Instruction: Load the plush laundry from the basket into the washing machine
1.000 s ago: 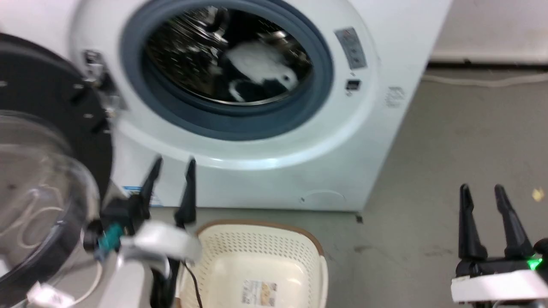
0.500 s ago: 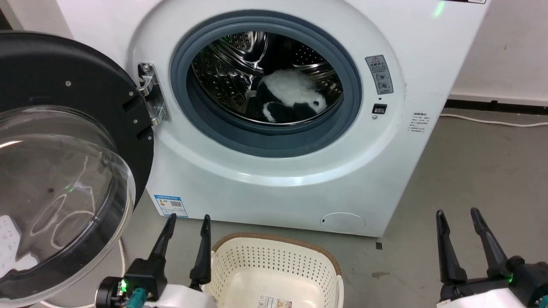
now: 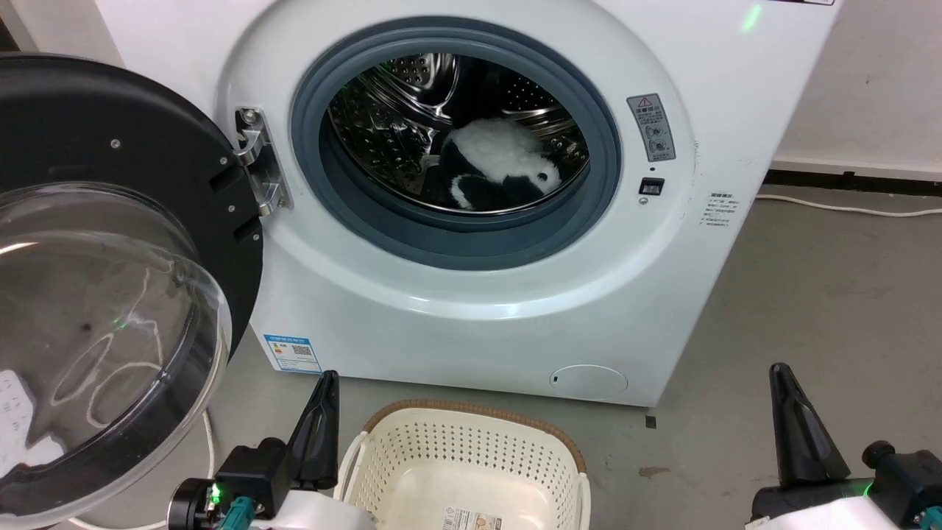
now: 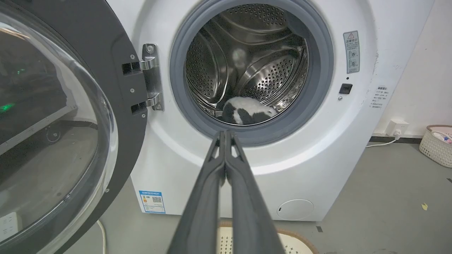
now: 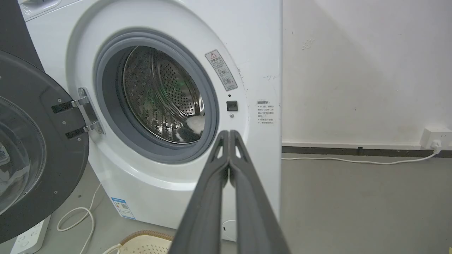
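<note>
The black-and-white panda plush (image 3: 497, 165) lies inside the steel drum of the white washing machine (image 3: 471, 324), whose round door (image 3: 118, 132) hangs open to the left. The left wrist view shows the panda (image 4: 247, 110) low in the drum. The cream basket (image 3: 471, 456) with its brown rim stands on the floor before the washer, holding just a label sticker. My left gripper (image 3: 327, 377) is shut and holds nothing, just left of the basket. My right gripper (image 3: 780, 370) is shut and holds nothing, over bare floor to the right. Both point at the washer.
The open door's clear dome (image 3: 96, 316) juts out at the left beside my left arm. A white cable (image 5: 353, 161) runs along the floor to a wall socket (image 5: 436, 135). A power strip (image 5: 28, 240) lies left of the washer. Another small basket (image 4: 438, 144) sits far right.
Both grippers have gone from open to shut. Before that, the head camera shifted and the picture sharpened. The panda and basket have stayed in place.
</note>
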Available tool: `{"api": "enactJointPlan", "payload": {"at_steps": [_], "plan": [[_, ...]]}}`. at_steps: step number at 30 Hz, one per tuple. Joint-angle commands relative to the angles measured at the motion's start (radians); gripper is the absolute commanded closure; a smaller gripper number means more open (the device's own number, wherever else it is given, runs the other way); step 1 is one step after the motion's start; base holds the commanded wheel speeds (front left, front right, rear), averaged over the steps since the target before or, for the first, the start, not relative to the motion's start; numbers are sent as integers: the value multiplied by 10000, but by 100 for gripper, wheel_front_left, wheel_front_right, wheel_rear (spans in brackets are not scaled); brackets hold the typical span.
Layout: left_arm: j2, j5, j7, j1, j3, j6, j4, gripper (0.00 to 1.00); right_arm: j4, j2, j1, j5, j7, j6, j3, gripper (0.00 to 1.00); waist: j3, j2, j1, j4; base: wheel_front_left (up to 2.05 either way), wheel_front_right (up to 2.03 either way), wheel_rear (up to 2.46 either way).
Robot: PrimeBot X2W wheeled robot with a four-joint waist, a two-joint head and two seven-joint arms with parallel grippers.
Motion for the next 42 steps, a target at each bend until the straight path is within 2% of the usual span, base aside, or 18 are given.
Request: {"api": "enactJointPlan", "payload": {"at_steps": [1,42], "plan": [[-1,62,61,0,36,8,-41,100,7,2,-28,-67,69,0,5,100,-1,0,0,2,0,0,0],[-12,587,899,1,426,108,-392,100,67,18,-272,-681,911,-3,99,100,-17,0,-1,22,0,0,0]]}}
